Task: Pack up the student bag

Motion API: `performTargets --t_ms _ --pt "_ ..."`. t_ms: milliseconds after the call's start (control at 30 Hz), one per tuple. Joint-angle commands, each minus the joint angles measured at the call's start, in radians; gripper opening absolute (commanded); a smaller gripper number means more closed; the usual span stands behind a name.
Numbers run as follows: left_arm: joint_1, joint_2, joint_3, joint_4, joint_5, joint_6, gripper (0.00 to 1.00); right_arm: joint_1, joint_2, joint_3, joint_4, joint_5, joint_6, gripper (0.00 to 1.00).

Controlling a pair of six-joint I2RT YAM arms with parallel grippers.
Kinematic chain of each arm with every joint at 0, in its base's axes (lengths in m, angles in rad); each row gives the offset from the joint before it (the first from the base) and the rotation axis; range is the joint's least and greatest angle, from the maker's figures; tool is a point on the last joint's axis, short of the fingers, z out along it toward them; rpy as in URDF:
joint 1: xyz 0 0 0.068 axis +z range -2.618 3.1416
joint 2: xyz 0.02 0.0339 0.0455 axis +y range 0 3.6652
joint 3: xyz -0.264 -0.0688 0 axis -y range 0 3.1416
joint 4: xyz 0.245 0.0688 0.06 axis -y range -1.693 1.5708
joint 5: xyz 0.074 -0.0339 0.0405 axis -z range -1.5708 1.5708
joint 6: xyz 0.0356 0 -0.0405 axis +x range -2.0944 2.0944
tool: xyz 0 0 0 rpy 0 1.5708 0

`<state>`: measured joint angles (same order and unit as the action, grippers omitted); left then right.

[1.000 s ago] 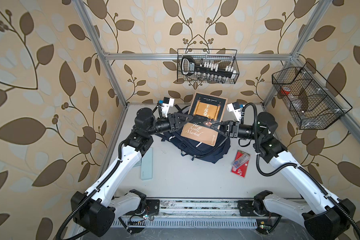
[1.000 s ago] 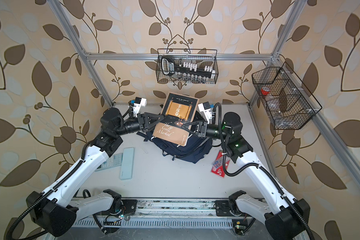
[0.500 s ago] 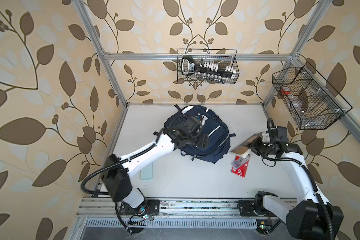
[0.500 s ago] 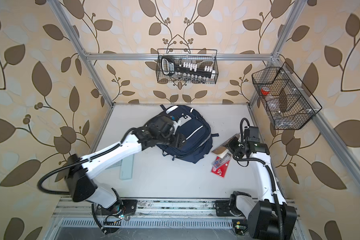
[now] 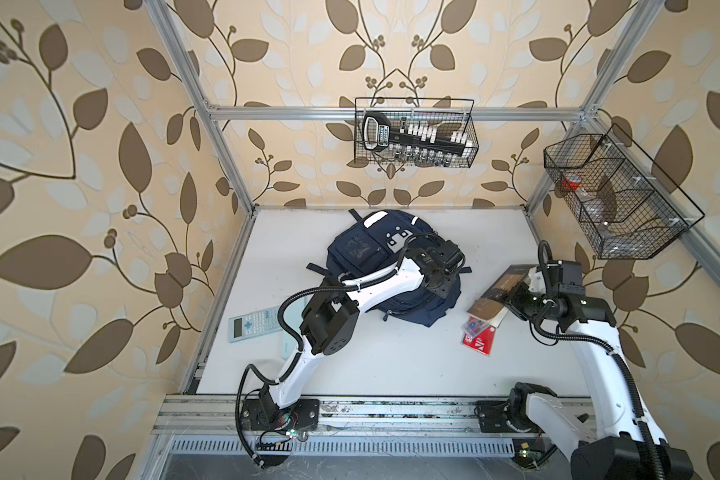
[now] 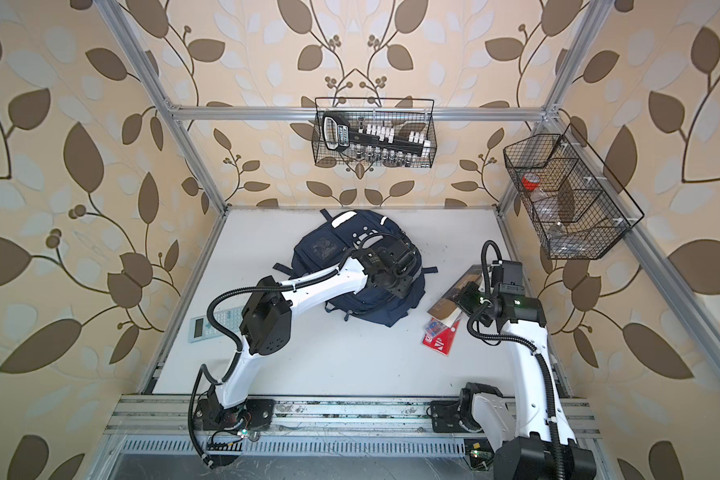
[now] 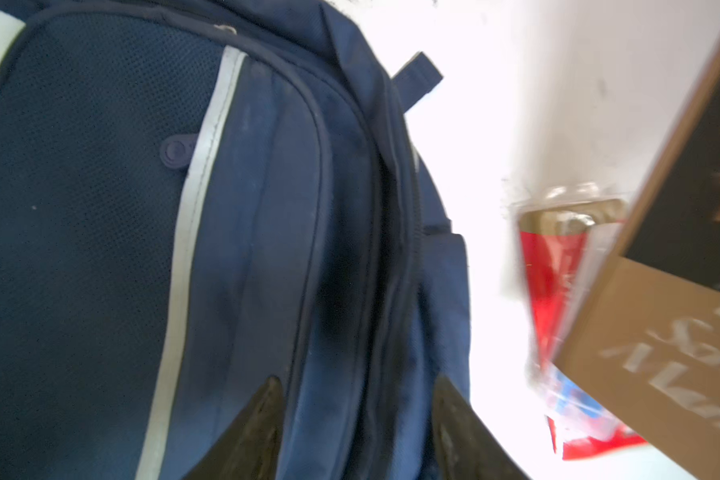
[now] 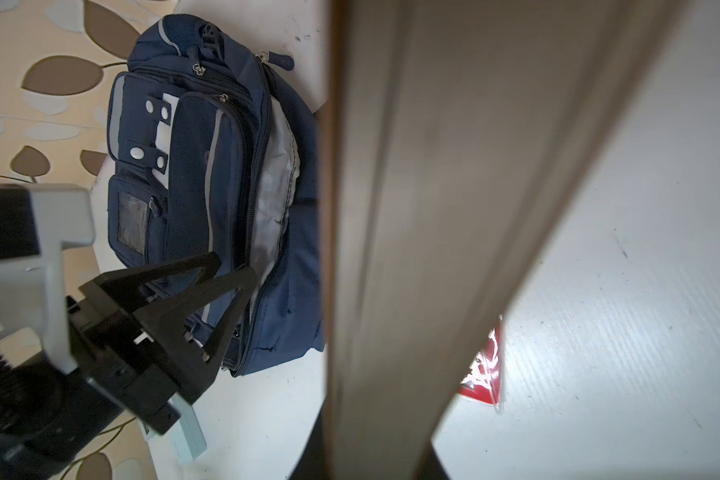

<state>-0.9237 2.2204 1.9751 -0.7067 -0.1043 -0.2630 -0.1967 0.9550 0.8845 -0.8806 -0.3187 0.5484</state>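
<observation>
The student bag [image 5: 371,249] [image 6: 337,245], navy with pale stripes, lies flat at the back middle of the table. In the right wrist view its [image 8: 192,166] main compartment gapes, showing grey lining. My left gripper [image 5: 441,286] [image 7: 358,424] is open over the bag's right side, its fingers [image 8: 213,262] astride the zipper seam. At the table's right, my right gripper [image 5: 512,299] [image 8: 375,457] is shut on a brown-covered book [image 5: 501,286] [image 6: 458,291] [image 7: 661,332], held tilted on edge above the table.
A red packet [image 5: 481,334] [image 6: 439,332] lies under the book's lower end. A calculator [image 5: 254,323] and a pale green case [image 5: 285,349], partly under the left arm, lie at the left. Wire baskets hang on the back wall [image 5: 414,133] and right wall [image 5: 616,195].
A second ago both grippers were at the book above the bag. Now the right one holds it at the table's right, steeper than before. The left gripper has moved to the bag's right side.
</observation>
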Motion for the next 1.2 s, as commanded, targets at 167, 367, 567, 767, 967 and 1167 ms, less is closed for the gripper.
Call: performTargets --t_ms 167,367,567,767,967,1167 --pt "-0.004 0.05 0.051 -0.034 0.099 -0.004 0.21 -0.002 -0.033 0.011 0.017 -0.068 -0.016 0.0" --pt "-0.004 0.072 0.121 -0.076 0.091 -0.013 0.0 -0.001 -0.039 0.011 0.019 -0.092 -0.018 0.0" --pt "0.001 -0.041 0.182 -0.106 -0.18 0.068 0.0 0.058 -0.097 0.004 0.083 -0.246 0.009 0.0" --pt "0.042 -0.142 0.296 -0.168 -0.186 0.108 0.0 0.26 -0.143 -0.042 0.246 -0.333 0.157 0.0" --pt "0.046 -0.292 0.209 -0.108 -0.076 0.085 0.0 0.473 -0.185 -0.214 0.64 -0.342 0.466 0.0" --pt "0.056 -0.401 0.162 -0.095 -0.046 0.073 0.0 0.512 -0.123 -0.216 0.721 -0.274 0.507 0.0"
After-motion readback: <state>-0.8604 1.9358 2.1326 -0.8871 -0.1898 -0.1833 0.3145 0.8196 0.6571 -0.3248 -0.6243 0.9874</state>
